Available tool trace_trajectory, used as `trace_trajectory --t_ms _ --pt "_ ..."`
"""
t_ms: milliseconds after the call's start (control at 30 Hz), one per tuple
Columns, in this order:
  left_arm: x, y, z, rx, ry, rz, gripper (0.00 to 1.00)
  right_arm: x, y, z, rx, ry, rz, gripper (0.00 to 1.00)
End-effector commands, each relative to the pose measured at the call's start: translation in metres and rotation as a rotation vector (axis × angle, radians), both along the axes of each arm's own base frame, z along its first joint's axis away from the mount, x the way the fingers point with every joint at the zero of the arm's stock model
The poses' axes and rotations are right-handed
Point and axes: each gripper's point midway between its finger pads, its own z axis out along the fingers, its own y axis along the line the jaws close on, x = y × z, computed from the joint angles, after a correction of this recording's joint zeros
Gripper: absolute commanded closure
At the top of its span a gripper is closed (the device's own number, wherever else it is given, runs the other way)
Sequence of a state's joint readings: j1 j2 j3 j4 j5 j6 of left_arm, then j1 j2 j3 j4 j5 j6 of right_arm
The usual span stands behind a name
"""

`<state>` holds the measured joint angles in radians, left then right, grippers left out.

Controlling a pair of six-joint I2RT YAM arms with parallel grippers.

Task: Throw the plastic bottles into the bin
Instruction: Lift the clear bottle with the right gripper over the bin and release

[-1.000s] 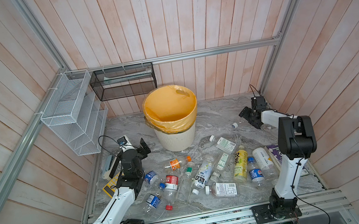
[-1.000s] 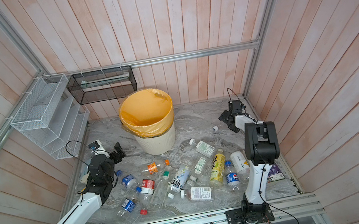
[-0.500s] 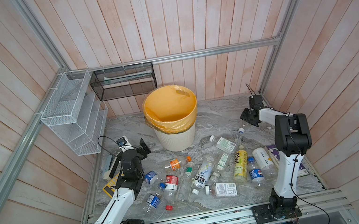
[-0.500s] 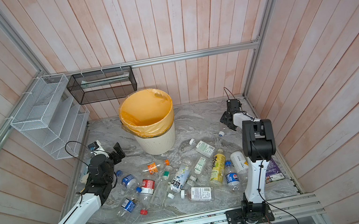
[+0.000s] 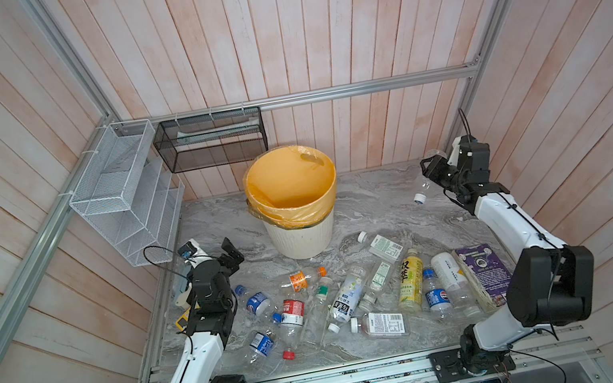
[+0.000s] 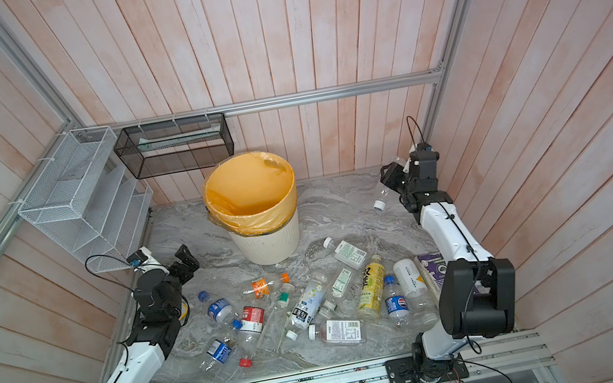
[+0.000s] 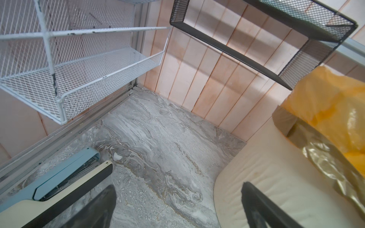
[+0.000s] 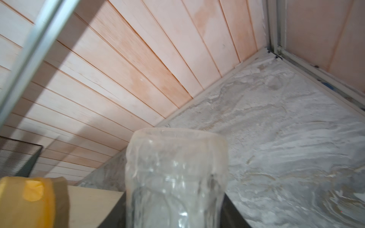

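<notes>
**Right claw on a bottle, left idle**

Right claw (image 5: 431, 172) snapped shut within the last second on a clear plastic bottle (image 5: 425, 186) with a white cap, and the cap end has since shifted closer to the arm. The jaws are nearly closed, pinching the bottle nearer its base than its cap. It hangs tilted with the cap end lowest, near the rear right corner of the grey marble-pattern desk (image 5: 373, 198). Can't tell if the cap clears the surface. In the right wrist view the same bottle (image 8: 175, 177) sits between the dark fingers, base pointing outward.

Left claw (image 5: 232, 251) has moved slightly left, away from the bin. Its jaws are fully apart and hold nothing. It hovers low, just beside the round cream-white ribbed plastic bin (image 5: 300, 240) with a yellow-orange bag liner. The left wrist view shows spread fingers (image 7: 256, 205) with bare desk between them and the bin wall (image 7: 256, 167) next to one.

The bin stands at rear centre, well apart from the held bottle.

The other small plastic bottles (image 5: 346, 299) lie on their sides, scattered across the front of the desk between the arms. A yellow one (image 5: 410, 280) lies right of centre, near a purple-covered book (image 5: 487, 276).

A white wire mesh rack (image 5: 120, 198) and a black mesh rack (image 5: 210, 141) hang on the walls.
</notes>
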<state>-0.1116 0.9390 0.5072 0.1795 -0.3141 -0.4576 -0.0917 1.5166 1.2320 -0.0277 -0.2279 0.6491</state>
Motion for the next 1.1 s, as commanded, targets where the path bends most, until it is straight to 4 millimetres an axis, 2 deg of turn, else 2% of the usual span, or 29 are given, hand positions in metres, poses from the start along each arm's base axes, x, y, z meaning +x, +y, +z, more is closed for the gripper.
trace_trajectory --t_ms 0,67,133,200,233,300,367,400,433,567,667,833,933,967,1033,1067 --pt "0.001 -0.006 -0.008 -0.035 0.045 -0.033 0.0 0.007 0.032 0.053 0.108 -0.126 0.082 0.52" --pt "0.004 -0.01 -0.007 -0.039 0.051 -0.053 0.0 0.013 0.063 0.089 0.124 -0.194 0.142 0.52" --pt "0.007 -0.013 -0.007 -0.042 0.061 -0.065 0.0 0.019 0.108 0.123 0.141 -0.254 0.237 0.52" --pt "0.009 -0.016 -0.007 -0.049 0.07 -0.081 0.0 0.023 0.165 0.164 0.151 -0.329 0.359 0.52" --pt "0.01 -0.017 -0.009 -0.049 0.077 -0.088 0.0 0.024 0.191 0.175 0.142 -0.35 0.417 0.51" --pt "0.012 -0.019 -0.012 -0.051 0.096 -0.098 0.0 0.02 0.257 0.202 0.101 -0.393 0.581 0.47" --pt "0.013 -0.021 -0.015 -0.051 0.117 -0.105 0.0 0.023 0.301 0.202 0.042 -0.371 0.697 0.36" --pt "0.013 -0.022 -0.017 -0.052 0.128 -0.11 0.0 0.018 0.328 0.196 0.028 -0.351 0.753 0.31" --pt "0.013 -0.022 -0.019 -0.052 0.139 -0.11 0.0 0.019 0.334 0.194 0.018 -0.342 0.764 0.27" --pt "0.012 -0.024 -0.02 -0.05 0.156 -0.12 0.0 0.027 0.324 0.163 -0.024 -0.272 0.718 0.15" --pt "0.011 -0.024 -0.016 -0.048 0.144 -0.125 0.0 0.017 0.31 0.169 -0.049 -0.31 0.681 0.03" --pt "0.01 -0.032 -0.001 -0.018 0.123 -0.147 0.0 -0.001 0.269 0.196 -0.145 -0.344 0.572 0.02" --pt "0.004 -0.042 0.012 0.053 0.086 -0.142 0.0 -0.023 0.249 0.196 -0.17 -0.363 0.528 0.01" --pt "0.001 -0.044 0.016 0.07 0.077 -0.14 0.0 -0.025 0.221 0.192 -0.18 -0.368 0.467 0.0" --pt "-0.004 -0.049 0.02 0.088 0.063 -0.145 0.0 -0.039 0.195 0.176 -0.172 -0.373 0.419 0.0" --pt "-0.007 -0.05 0.02 0.094 0.061 -0.146 0.0 -0.046 0.176 0.16 -0.16 -0.357 0.379 0.0"
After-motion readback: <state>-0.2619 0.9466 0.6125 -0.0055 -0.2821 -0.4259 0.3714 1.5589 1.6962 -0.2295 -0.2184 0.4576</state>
